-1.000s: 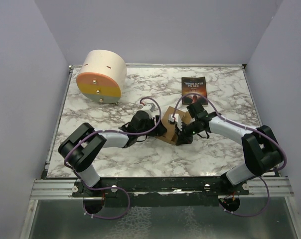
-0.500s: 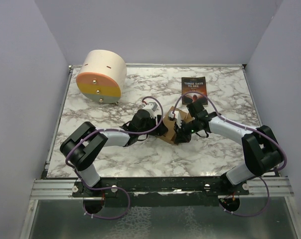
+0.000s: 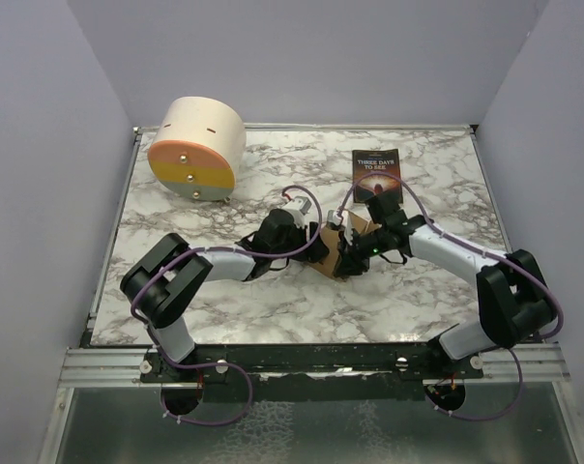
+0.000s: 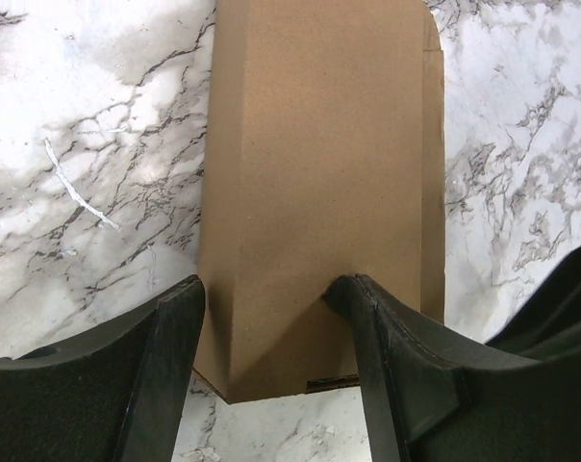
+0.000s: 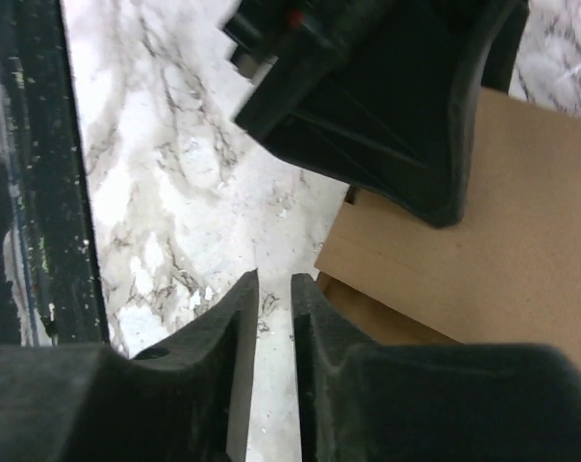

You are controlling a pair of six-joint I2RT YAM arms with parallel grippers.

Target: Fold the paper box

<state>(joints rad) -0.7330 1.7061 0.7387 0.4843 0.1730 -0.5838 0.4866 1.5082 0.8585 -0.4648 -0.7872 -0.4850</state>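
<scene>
The paper box (image 3: pixel 331 236), plain brown cardboard, lies mid-table between the two arms. In the left wrist view the paper box (image 4: pixel 319 144) runs away from the camera, folded along a crease down its left side. My left gripper (image 4: pixel 266 289) stands open over its near end: one finger sits at the box's left edge and the other rests on its top panel. In the right wrist view, my right gripper (image 5: pixel 274 279) hangs over bare marble just beside the corner of the box (image 5: pixel 483 250). Its jaws are open by a narrow slit and hold nothing. A left finger (image 5: pixel 406 144) rests on the cardboard there.
A dark-covered paperback (image 3: pixel 376 172) lies just beyond the right gripper. A big cream cylinder with an orange-yellow face (image 3: pixel 195 145) stands at the far left. The black rail at the table's near edge (image 5: pixel 31 192) runs well clear of the right gripper.
The right jaws, shut before, have parted a little. Both wrists have crept slightly toward the far side at the box, which has hardly moved.
</scene>
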